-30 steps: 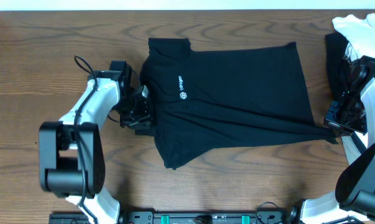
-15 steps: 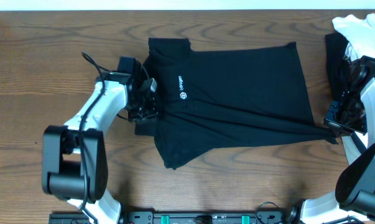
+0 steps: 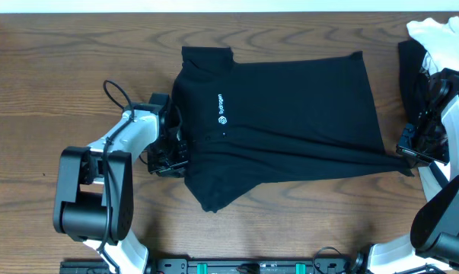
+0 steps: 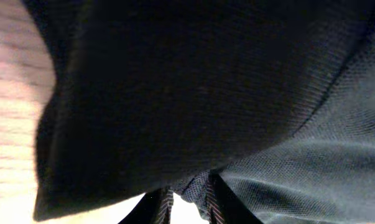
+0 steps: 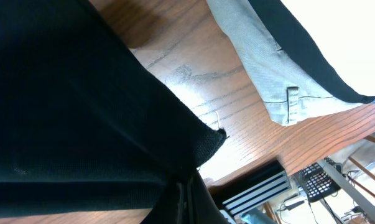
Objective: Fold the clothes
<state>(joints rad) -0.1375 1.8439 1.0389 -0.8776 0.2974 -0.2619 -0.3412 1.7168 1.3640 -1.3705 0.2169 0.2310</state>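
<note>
Brown wood-grain tabletop (image 3: pixel 54 68) carries logo-printed black short-sleeved cloth T-shirt (image 3: pixel 290 114), centre; left claw (image 3: pixel 170 156) pinches sleeve, 9 o'clock; right claw (image 3: pixel 409 152) pinches hem, 3 o'clock; risk: uneven pull slips thin grip.

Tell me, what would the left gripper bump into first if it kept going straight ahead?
The black T-shirt. The left gripper points into its sleeve side, and its wrist camera shows black cloth right at the tip, apparently pinched. Beyond that fold, depth is unclear.
</note>
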